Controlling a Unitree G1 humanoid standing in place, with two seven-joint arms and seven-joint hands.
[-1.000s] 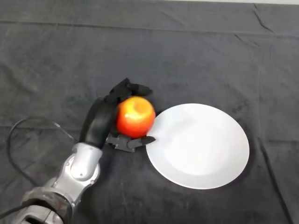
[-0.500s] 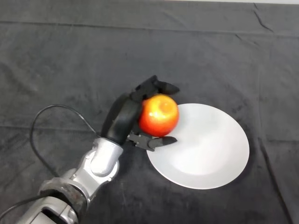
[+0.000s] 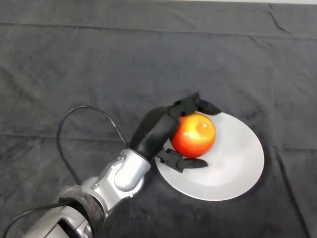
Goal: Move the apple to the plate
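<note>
A red and yellow apple (image 3: 194,135) is held in my left hand (image 3: 159,129), over the left part of the white plate (image 3: 237,163). The black fingers (image 3: 195,104) curl over the far side of the apple and the thumb (image 3: 182,162) closes under its near side. I cannot tell whether the apple touches the plate. The silver-grey arm comes in from the lower left.
The table is covered with a dark wrinkled cloth (image 3: 99,64). The plate lies right of the middle, near the front.
My hand has carried the apple to the right, from beside the plate's left rim to over the plate's left part. The plate has not moved.
</note>
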